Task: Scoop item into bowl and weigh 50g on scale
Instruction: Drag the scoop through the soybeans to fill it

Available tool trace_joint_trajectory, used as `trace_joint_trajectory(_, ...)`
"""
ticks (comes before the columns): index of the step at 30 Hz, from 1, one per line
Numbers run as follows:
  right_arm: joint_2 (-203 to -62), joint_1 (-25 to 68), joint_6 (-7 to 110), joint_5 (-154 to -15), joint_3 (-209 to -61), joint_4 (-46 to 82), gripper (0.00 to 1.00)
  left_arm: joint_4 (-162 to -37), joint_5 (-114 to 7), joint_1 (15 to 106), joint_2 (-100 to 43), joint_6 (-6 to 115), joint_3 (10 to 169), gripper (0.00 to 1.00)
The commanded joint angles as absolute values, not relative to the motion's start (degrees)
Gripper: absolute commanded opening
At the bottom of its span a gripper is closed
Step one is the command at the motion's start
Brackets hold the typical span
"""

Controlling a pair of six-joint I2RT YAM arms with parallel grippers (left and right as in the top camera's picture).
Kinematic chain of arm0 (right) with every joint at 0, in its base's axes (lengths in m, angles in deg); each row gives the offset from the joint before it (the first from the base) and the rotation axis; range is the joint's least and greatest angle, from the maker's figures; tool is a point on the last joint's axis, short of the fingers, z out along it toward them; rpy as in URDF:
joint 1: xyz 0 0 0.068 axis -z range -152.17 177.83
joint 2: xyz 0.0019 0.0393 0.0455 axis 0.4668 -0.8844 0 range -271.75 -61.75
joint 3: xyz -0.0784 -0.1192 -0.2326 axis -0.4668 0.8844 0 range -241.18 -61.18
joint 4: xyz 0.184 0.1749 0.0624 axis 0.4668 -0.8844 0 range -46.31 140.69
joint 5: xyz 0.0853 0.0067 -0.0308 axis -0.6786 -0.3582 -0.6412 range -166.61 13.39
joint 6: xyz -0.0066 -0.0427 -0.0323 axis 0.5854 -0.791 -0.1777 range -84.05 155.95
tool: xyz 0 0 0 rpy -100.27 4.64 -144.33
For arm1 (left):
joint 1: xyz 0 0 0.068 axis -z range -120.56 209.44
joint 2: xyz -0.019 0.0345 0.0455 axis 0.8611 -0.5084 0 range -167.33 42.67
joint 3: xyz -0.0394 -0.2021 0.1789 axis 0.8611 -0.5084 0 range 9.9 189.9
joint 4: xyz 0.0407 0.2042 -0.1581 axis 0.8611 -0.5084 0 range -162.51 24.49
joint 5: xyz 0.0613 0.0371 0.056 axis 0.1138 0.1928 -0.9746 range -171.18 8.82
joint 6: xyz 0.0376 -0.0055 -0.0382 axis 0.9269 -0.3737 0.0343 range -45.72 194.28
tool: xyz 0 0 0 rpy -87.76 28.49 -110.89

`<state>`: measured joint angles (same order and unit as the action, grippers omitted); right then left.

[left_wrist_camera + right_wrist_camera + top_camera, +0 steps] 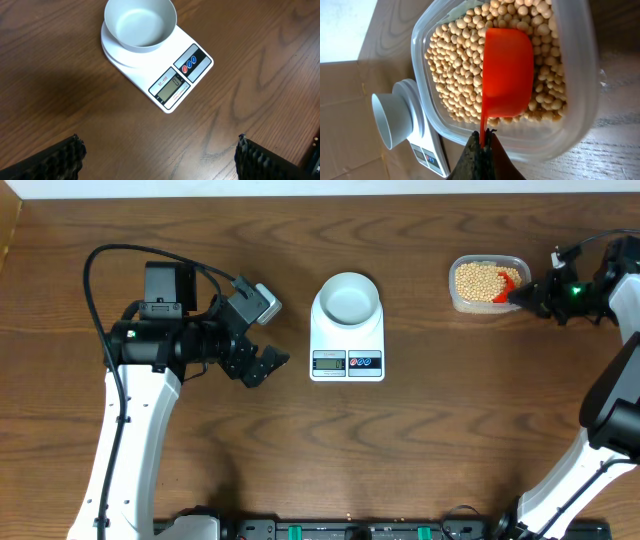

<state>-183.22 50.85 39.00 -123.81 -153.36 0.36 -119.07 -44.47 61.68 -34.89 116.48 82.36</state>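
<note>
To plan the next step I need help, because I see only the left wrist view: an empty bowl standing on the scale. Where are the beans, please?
Observer: The beans are in a clear plastic tub, apart from the scale, on the right arm's side of it.
Operator: What does the right arm hold?
Observer: The right gripper is shut on the thin handle of a red scoop, its jaws pinching it.
Operator: Does the scoop carry beans?
Observer: None show on it. Its cup lies inside the tub, over the beans.
</note>
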Motion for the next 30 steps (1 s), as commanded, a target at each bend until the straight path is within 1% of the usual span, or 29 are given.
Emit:
trace_joint_trajectory(1, -183.59, 52.54, 39.52, -128.71, -153.17, 0.03, 0.01, -119.22, -44.8, 61.44, -34.38, 116.19, 84.0, 0.98)
trace_joint_trajectory(30, -183.59, 57.15, 36.81, -140.25, -153.17, -0.54, 0.01, -119.22, -44.8, 61.44, -34.38, 116.19, 84.0, 0.98)
